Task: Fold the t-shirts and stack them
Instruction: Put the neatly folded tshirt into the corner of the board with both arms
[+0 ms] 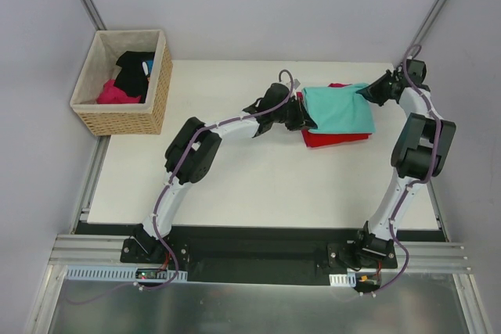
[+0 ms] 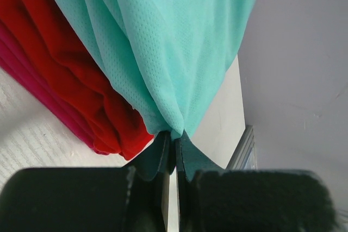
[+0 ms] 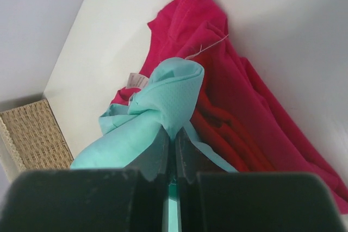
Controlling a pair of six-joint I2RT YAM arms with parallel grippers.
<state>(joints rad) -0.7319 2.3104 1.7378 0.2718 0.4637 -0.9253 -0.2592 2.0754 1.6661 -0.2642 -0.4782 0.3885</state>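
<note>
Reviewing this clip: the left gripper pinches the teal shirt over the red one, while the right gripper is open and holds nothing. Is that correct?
Not quite. The right gripper is not open and empty: it is shut on a bunched edge of the teal shirt, as the right wrist view shows. The rest stands: the left gripper pinches the same shirt over the red shirt.

Open along the near edge of the desk; blocked far-right by teal t-shirt on red t-shirt, far-left corner by basket.

You have a white table between plain grey walls, wicker basket at its far-left corner.
</note>
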